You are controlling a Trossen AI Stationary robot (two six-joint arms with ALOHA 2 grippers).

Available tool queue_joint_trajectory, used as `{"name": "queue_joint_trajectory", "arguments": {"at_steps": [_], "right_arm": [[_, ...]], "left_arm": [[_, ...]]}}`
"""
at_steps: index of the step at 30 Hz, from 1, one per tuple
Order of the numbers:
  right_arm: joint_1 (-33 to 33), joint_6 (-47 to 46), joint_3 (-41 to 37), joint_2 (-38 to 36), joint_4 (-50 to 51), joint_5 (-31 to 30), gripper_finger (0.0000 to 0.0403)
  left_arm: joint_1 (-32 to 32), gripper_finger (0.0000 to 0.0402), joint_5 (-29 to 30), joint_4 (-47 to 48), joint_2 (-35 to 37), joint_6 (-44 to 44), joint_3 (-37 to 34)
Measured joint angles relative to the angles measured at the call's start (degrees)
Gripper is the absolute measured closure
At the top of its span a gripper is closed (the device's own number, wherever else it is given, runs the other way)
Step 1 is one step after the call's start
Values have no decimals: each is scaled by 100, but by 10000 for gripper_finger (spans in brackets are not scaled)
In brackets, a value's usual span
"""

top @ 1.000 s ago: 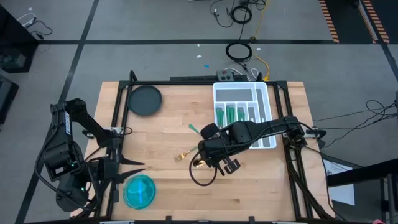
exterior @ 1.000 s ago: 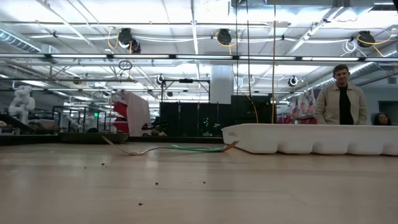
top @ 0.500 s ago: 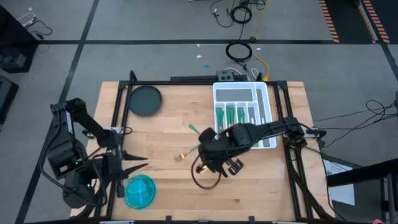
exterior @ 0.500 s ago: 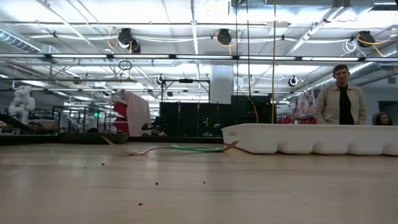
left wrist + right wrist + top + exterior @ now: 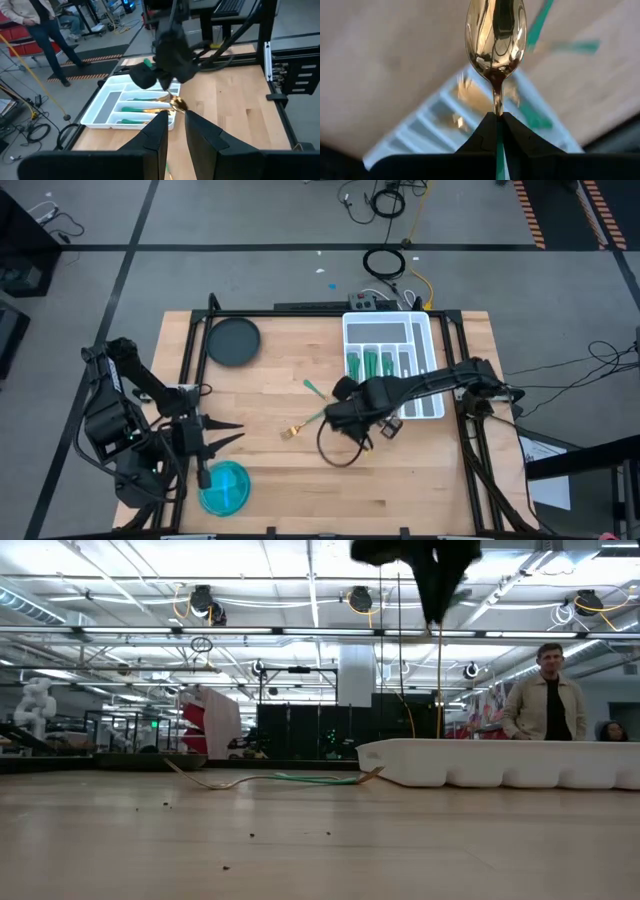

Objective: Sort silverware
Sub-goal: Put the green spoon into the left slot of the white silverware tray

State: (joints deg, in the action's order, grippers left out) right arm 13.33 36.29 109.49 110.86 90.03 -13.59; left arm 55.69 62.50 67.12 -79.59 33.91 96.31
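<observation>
Between the right hand's fingers: a spoon [image 5: 496, 30] is clamped by its neck, the gold bowl pointing away from the wrist and the teal handle running back between the fingers.
Right hand [image 5: 362, 428]: closed tight on the spoon, above the middle of the surface [image 5: 270, 470], just short of the tray's near end.
Change: a second ago this hand was higher above the wood and farther from the tray; it has been lowered and drawn toward the tray, and the arm now shows at the top of the low view, where it was absent.
Meaning: the pick is judged complete, with carry to a compartment under way and release not yet made.
Remaining on the wood: a fork [image 5: 305, 421] and one more teal-handled piece [image 5: 317, 389], left of the right hand.
Tray [image 5: 352, 328]: white, at the far right of the surface, several teal-handled pieces already laid in its slots.
Left hand [image 5: 228, 437]: narrowly parted, nothing held, beside the blue bowl [image 5: 224, 487]; it has been swung somewhat toward the middle.
Dark plate [image 5: 232, 341]: far left corner, untouched.
</observation>
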Motion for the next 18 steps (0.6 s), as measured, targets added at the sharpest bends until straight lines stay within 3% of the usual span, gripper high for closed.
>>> {"name": "queue_joint_trajectory", "arguments": {"at_steps": [9, 18], "right_arm": [[-411, 1337, -1846, -616, -69, -1622, 403], [-652, 2487, -2313, -975, -1192, -1592, 403]], "left_arm": [[-190, 327, 0, 109, 0, -20, 2], [-414, 327, 24, 139, 0, -17, 1]]}}
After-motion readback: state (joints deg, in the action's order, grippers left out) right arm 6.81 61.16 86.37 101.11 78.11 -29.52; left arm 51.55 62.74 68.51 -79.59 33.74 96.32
